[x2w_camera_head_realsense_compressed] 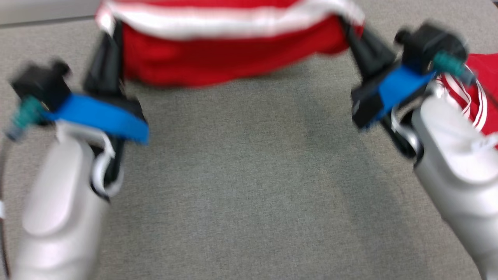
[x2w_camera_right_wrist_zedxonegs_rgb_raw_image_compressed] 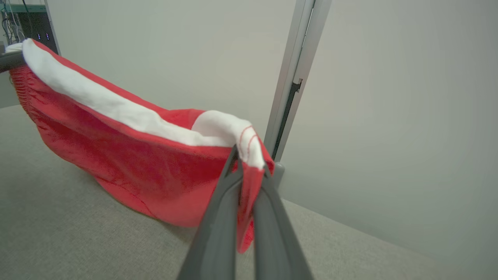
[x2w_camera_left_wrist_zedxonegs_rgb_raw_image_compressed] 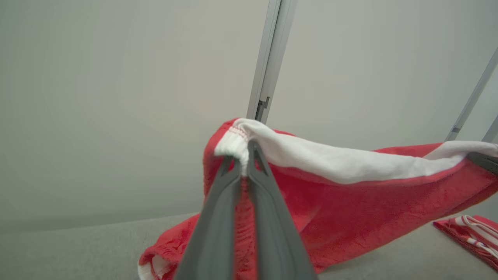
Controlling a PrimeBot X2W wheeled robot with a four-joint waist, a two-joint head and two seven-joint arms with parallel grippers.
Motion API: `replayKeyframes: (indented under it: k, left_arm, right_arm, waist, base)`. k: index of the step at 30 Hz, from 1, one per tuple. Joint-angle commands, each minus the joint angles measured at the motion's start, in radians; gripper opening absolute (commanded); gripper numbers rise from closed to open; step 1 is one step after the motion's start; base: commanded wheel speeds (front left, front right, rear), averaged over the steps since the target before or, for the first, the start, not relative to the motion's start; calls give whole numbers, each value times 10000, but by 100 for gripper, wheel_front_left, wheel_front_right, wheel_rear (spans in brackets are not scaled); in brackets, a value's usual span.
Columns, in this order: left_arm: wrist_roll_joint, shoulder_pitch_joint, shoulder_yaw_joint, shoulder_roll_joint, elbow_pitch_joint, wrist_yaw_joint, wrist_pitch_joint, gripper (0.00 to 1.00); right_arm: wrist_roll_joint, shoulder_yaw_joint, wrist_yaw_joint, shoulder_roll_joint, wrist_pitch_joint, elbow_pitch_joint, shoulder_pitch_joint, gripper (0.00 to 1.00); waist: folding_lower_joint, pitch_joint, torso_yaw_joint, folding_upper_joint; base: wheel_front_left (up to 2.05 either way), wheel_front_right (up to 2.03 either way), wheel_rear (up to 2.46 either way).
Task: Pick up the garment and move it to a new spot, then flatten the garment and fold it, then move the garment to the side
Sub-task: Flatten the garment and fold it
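Observation:
The garment (x2w_camera_head_realsense_compressed: 218, 54) is red with a white waistband and hangs stretched between my two grippers above the grey table. My left gripper (x2w_camera_head_realsense_compressed: 111, 35) is shut on its left end; in the left wrist view the left gripper (x2w_camera_left_wrist_zedxonegs_rgb_raw_image_compressed: 243, 157) pinches the white band of the garment (x2w_camera_left_wrist_zedxonegs_rgb_raw_image_compressed: 350, 210). My right gripper (x2w_camera_head_realsense_compressed: 352, 29) is shut on the right end, and the right wrist view shows the right gripper (x2w_camera_right_wrist_zedxonegs_rgb_raw_image_compressed: 247, 155) clamped on the band of the garment (x2w_camera_right_wrist_zedxonegs_rgb_raw_image_compressed: 148, 171). The cloth's lower edge sags down to the table.
Another red garment with white stripes (x2w_camera_head_realsense_compressed: 478, 93) lies on the table at the right, also in the left wrist view as a striped cloth (x2w_camera_left_wrist_zedxonegs_rgb_raw_image_compressed: 470, 233). Grey felt table (x2w_camera_head_realsense_compressed: 249, 186) spreads in front. A pale wall with metal posts (x2w_camera_right_wrist_zedxonegs_rgb_raw_image_compressed: 299, 74) stands behind.

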Motion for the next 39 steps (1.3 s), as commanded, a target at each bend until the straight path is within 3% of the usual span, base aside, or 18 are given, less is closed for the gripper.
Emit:
replayKeyframes:
  k: [1,6,9,12,16,20,26,28,32,39]
  left_arm:
    - [-233,670,-183,-104,91,-42,-76,0]
    - [-926,2995,-752,55,-15,-84,105,0]
    - [-1440,4142,-1095,277,-530,-83,508,0]
    - [-1737,4850,-1148,509,-1018,-85,804,0]
    - [-2092,6085,-1018,793,-2419,587,1377,0]
    - [-2467,7246,-896,867,-4016,1326,1820,0]
    - [-2846,8278,-1099,869,-5780,1953,2541,0]
    - [-2921,8285,-1014,774,-6013,2050,2468,0]
    - [-2954,7499,-953,545,-5751,1842,2326,0]
    - [-2718,5036,-927,-311,-4137,1746,2095,0]
  right_arm:
    - [498,414,4,-350,153,-373,671,0]
    - [1911,1350,6,-1696,907,-1940,2721,0]
    - [2559,1311,4,-2335,1601,-2798,3932,0]
    - [3026,1033,6,-2583,2040,-3464,4661,0]
    - [3291,47,4,-3046,2911,-4638,6154,0]
    - [2872,-1241,4,-3190,3843,-5872,7499,0]
    - [1942,-3183,4,-2477,5229,-7774,9077,0]
    - [1615,-3525,6,-2246,5462,-8236,9215,0]
    - [1307,-3622,4,-2087,5531,-8393,8511,0]
    - [1494,-2782,4,-2462,5118,-6653,5690,0]
  waist:
    - [1,-189,34,0]
    - [1,-820,93,0]
    - [1,-1180,160,0]
    - [1,-1398,195,0]
    - [1,-1620,288,0]
    - [1,-1633,373,0]
    - [1,-1464,592,0]
    - [1,-1409,716,0]
    - [1,-1253,978,0]
    - [1,-655,1556,0]
  base:
    - [0,0,0]
    - [0,0,0]
    - [0,0,0]
    - [0,0,0]
    - [0,0,0]
    - [0,0,0]
    - [0,0,0]
    - [0,0,0]
    - [0,0,0]
    - [0,0,0]
